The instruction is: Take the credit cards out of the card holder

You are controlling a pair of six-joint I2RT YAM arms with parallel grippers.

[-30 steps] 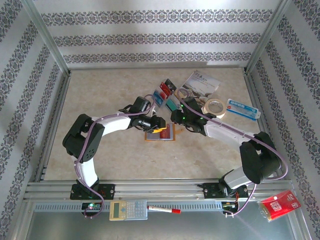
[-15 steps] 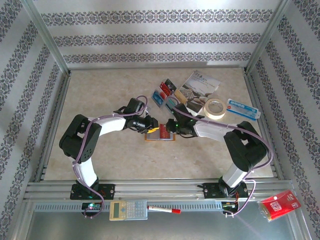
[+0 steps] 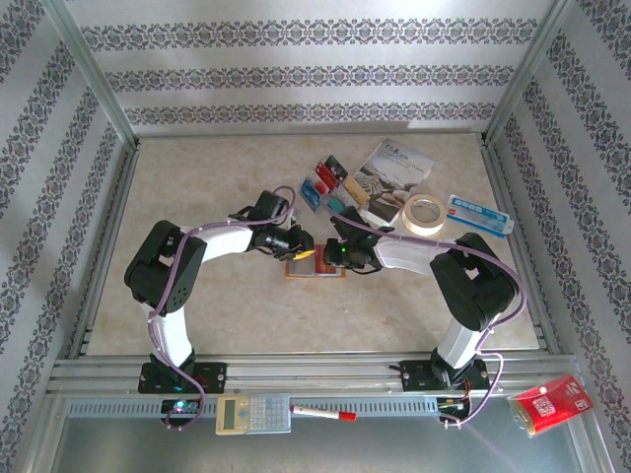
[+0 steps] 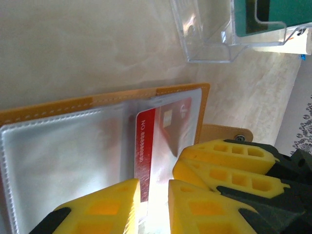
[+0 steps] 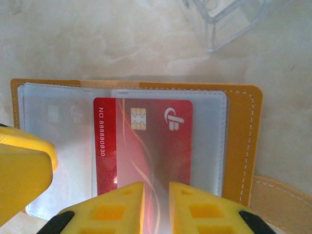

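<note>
You have cards (image 3: 323, 177) out on the bench (image 3: 197, 187); red card (image 5: 146, 146) remains in holder (image 5: 241, 141). Your left tool (image 4: 153, 195) is part open over the sleeve (image 4: 58, 156), your right tool (image 5: 156, 192) over the red card.

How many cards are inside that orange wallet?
1 that shows: a red card tucked in a clear sleeve of the open orange wallet. More may be hidden behind the cloudy plastic.

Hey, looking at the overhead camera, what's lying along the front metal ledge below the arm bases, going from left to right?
calculator → red-capped marker → red packet
</note>
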